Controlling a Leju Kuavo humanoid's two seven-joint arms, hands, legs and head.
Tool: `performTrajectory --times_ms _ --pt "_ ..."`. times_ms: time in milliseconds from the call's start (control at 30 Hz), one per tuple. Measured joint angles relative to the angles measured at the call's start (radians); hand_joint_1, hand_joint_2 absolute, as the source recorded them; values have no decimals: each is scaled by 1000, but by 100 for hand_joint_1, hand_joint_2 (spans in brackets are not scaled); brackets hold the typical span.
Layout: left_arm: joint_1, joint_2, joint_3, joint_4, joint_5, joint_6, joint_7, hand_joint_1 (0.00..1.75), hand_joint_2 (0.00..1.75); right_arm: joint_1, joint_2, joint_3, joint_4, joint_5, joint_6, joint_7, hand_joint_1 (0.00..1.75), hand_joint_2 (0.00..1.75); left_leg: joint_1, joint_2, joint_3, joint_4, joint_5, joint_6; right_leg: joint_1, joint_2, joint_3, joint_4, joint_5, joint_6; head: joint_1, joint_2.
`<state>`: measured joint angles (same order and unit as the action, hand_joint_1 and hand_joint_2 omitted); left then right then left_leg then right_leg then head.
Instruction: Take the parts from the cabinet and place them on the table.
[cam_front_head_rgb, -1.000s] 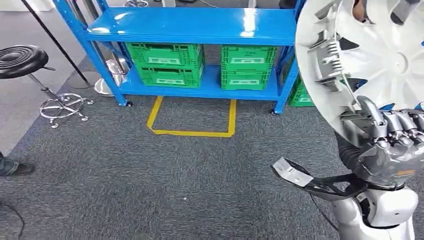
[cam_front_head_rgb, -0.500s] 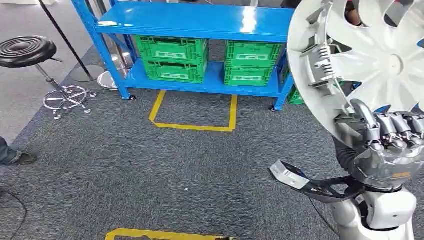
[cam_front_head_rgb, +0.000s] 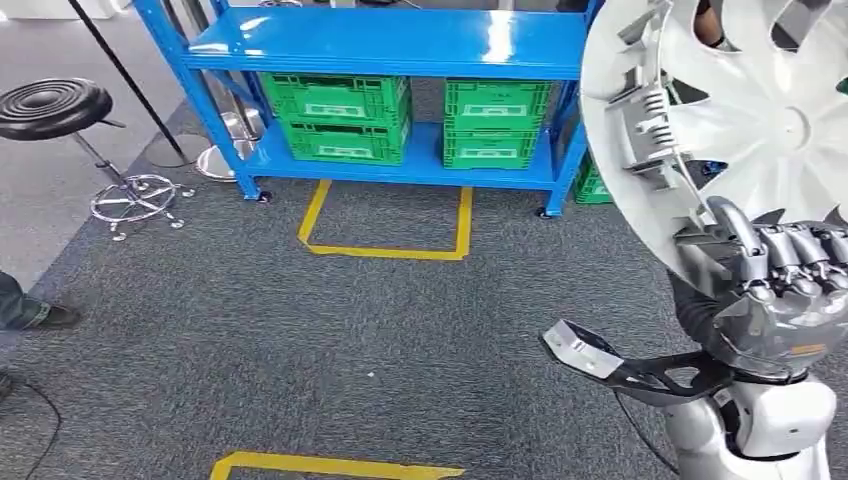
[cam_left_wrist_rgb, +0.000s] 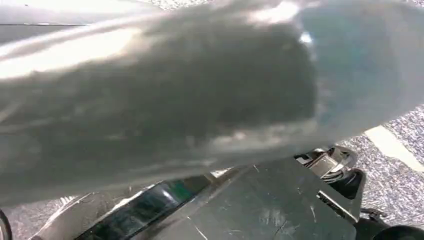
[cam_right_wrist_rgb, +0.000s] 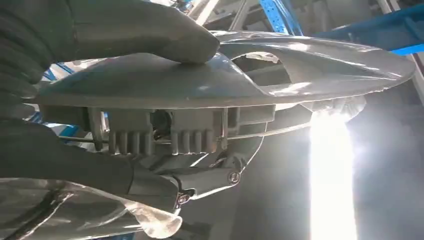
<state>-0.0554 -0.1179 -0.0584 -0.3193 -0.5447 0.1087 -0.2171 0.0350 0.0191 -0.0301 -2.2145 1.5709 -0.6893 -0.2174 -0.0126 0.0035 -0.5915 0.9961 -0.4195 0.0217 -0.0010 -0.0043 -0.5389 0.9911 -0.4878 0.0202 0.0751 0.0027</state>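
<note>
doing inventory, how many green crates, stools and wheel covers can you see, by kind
green crates: 5 (2 stacked left, 2 stacked middle, 1 partly hidden at right)
stool: 1
wheel cover: 1, held by the right hand
total: 7

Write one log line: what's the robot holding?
right hand | grips white wheel cover by rim | raised beside blue shelf | table unseen

Blurred grey surface (cam_left_wrist_rgb: 150, 100) above carpet (cam_left_wrist_rgb: 395, 125)

Crates (cam_front_head_rgb: 334, 117) on the shelf (cam_front_head_rgb: 400, 168) (stool (cam_front_head_rgb: 55, 103) far left)
</note>
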Motion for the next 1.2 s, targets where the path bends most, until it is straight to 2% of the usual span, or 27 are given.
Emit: performTrajectory --times_ms 133,433,633,667,700,733,767,800,867,900,933,967,1000,1033,1067,1100,1133,1200 --pt "0 0 0 0 0 0 0 0 0 -2 0 5 -1 0 0 11 175 175 0 0 -5 0 3 -4 0 0 -5 2 2 -2 0 0" --pt "2 0 0 0 0 0 0 0 0 -3 -4 33 -1 0 0 52 175 175 0 0 -8 0 4 -5 -1 0 -7 2 4 -1 0 0" --pt "3 2 0 -1 0 0 3 0 0 -8 -21 63 0 0 0 104 175 175 0 0 -11 2 4 -5 -2 0 -9 2 5 0 0 0" --pt "4 4 0 -1 0 0 3 0 0 -9 -22 69 -1 0 0 111 175 175 -6 0 -13 8 1 7 -8 -3 -8 -6 13 11 -1 0" --pt "4 4 0 -3 0 0 4 0 0 -11 -23 74 -1 0 0 119 175 175 -6 0 -8 -3 8 17 -7 0 -5 -16 16 14 -1 0" --pt "4 3 0 -5 0 0 5 0 0 -11 -27 78 -1 0 0 127 175 175 6 3 5 -38 25 24 -3 0 -4 -14 13 15 0 0" --pt "3 2 0 -6 0 0 5 0 0 -11 -35 80 -1 0 0 134 175 175 6 10 12 -53 32 22 -5 2 -18 -1 -2 17 1 0" --pt "3 2 0 -7 0 0 5 0 0 -15 -41 85 -1 0 0 143 175 175 9 12 12 -56 37 26 -5 4 -41 51 -41 21 2 0" --pt "3 0 0 -8 0 -4 5 0 0 -15 -48 96 -1 0 0 155 175 175 11 22 5 -55 37 24 -14 4 -119 218 -118 33 2 0" --pt "4 0 0 -8 0 -6 5 0 0 -14 -53 100 0 0 0 160 175 175 12 27 2 -54 38 21 -20 4 -149 281 -135 40 1 0" --pt "5 0 0 -8 0 -7 6 0 0 -14 -57 103 0 0 0 165 175 175 16 33 -1 -51 38 17 -25 3 -156 290 -127 46 1 0" --pt "5 0 0 -8 0 -7 6 0 0 -13 -62 106 0 0 0 168 175 175 22 38 -4 -45 36 9 -30 1 -138 252 -95 55 1 0" --pt "5 -2 0 -8 0 -7 6 0 0 -14 -63 109 0 0 0 172 175 175 30 46 -10 -34 32 0 -37 -4 -96 170 -49 64 2 0" --pt "5 -3 0 -8 0 -7 6 0 0 -14 -65 112 0 0 0 173 175 175 40 51 -16 -17 24 -12 -45 -23 -42 68 -5 77 2 0" --pt "5 1 0 -9 0 -7 6 0 0 -16 -65 114 1 0 0 176 175 175 39 57 -24 4 15 -28 -43 -59 -17 15 -18 92 4 0" --pt "5 3 0 -9 0 -7 6 0 0 -16 -65 117 1 0 0 179 175 175 36 61 -30 23 5 -39 -42 -46 -26 19 -13 72 10 0" --pt "6 4 0 -10 -2 -7 6 0 0 -17 -65 121 1 0 0 182 175 175 35 63 -30 20 4 -42 -40 -36 -22 35 -17 48 5 0" --pt "7 3 0 -10 -2 -7 7 0 0 -14 -71 122 2 0 0 188 175 175 38 77 -26 22 10 -50 -37 -19 -34 44 -15 31 0 0"
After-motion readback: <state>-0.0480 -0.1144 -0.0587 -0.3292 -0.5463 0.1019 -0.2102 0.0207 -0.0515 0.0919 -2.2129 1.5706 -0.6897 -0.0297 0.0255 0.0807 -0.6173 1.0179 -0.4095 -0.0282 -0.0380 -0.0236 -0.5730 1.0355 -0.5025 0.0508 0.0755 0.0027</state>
